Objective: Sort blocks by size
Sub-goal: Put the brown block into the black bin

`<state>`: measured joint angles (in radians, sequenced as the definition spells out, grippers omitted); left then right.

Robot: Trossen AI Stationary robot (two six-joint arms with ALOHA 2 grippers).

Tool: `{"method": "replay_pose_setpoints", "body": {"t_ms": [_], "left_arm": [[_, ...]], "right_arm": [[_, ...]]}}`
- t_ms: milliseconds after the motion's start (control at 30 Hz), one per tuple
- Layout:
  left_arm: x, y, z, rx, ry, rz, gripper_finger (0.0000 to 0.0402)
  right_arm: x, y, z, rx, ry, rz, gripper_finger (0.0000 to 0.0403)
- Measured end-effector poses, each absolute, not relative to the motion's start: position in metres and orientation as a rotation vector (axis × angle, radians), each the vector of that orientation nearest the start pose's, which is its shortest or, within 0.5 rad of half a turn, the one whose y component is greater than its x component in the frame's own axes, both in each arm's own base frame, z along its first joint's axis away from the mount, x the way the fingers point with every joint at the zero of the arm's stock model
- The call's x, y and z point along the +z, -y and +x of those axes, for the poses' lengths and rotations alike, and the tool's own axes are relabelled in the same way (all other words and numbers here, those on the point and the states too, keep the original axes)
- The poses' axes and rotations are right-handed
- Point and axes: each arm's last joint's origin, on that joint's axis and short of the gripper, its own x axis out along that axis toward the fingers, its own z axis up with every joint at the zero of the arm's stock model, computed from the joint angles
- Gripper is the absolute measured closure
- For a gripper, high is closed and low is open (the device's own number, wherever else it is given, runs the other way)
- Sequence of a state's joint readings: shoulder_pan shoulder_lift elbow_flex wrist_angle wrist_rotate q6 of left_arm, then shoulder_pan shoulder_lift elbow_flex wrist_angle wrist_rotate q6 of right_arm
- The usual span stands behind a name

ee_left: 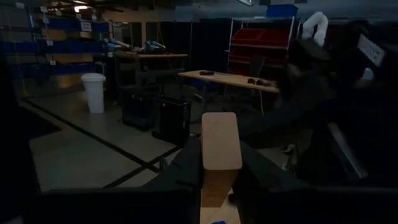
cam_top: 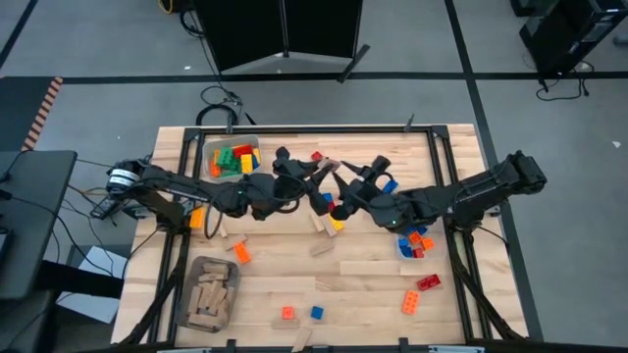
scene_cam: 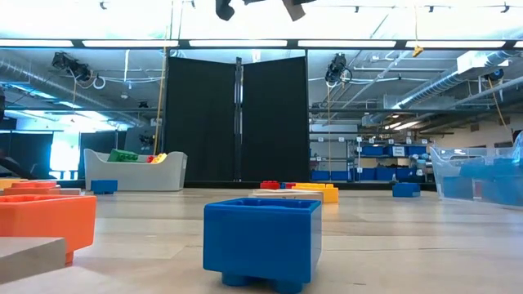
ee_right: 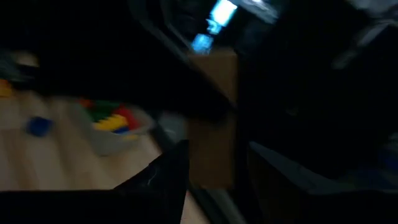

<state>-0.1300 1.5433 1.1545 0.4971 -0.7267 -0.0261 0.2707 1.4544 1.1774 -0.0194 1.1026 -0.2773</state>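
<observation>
Left jaws [ee_left: 221,180] clamped on tan wooden piece [ee_left: 220,152], held in mid-air over surface [cam_top: 373,275]; right jaws [ee_right: 211,171] alongside same piece, grip unclear.
Partly sorted: 3 bins filled, loose blocks [cam_top: 314,312] scattered, wooden bin [cam_top: 208,291] awaiting more.

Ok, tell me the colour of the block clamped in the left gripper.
Plain tan wooden block, clearest in the left wrist view.

Right wrist view is badly smeared: a tan block [ee_right: 212,118] sits between dark fingers [ee_right: 163,177], its ends lost in shadow. Low view cuts both arms off at the top edge. From above, the crossing arms hide whatever lies under them mid-table [cam_top: 324,275].
</observation>
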Motion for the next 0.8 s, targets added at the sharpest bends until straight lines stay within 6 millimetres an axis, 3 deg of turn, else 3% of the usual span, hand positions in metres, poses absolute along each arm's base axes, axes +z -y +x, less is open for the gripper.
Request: {"method": "replay_pose_setpoints", "body": {"t_ms": [167, 300, 533, 667, 800], "left_arm": [[0.354, 0.031, 0.332, 0.625, 0.067, -0.036, 0.0341], [0.369, 0.039, 0.307, 0.684, 0.038, -0.04, 0.0341], [0.375, 0.061, 0.269, 0.728, -0.021, -0.151, 0.0341], [0.364, 0.075, 0.256, 0.709, -0.083, -0.23, 0.0341], [0.349, 0.088, 0.246, 0.649, -0.182, -0.315, 0.0341]], "right_arm": [[0.335, -0.076, 0.303, -0.944, -0.374, -0.525, 0.0226], [0.334, -0.091, 0.294, -0.906, -0.375, -0.542, 0.0226], [0.315, -0.1, 0.29, -0.646, -0.396, -0.275, 0.0228], [0.304, -0.1, 0.291, -0.421, -0.5, -0.047, 0.0229], [0.293, -0.103, 0.291, -0.309, -0.537, 0.055, 0.0229]]}}
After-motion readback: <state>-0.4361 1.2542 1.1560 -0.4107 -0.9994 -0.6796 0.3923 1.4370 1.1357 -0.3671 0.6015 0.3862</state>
